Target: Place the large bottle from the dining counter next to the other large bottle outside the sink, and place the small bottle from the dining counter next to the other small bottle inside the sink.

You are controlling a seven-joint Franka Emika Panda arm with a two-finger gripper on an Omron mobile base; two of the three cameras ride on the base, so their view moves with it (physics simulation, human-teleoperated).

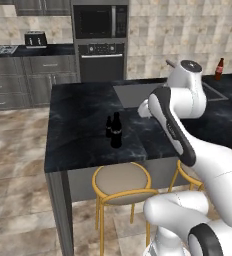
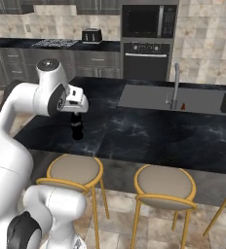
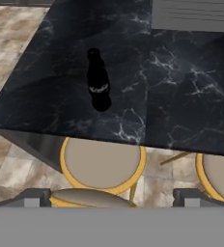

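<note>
Large bottle point(image 3: 98, 81) upright, white label script unreadable; gripper point(image 3: 112, 197) wide apart, empty.

From my remote station I see three round beige-seated stools with gold metal legs point(image 2: 75, 171) lined along the near side of the island. Against the tiled back wall stands a black built-in wall oven point(image 1: 101, 61) with a black microwave point(image 1: 99, 21) above it. To their left, a dark slotted toaster point(image 1: 35, 38) sits near a gas hob point(image 1: 0, 49), above grey drawer cabinets point(image 1: 23, 80).
</note>
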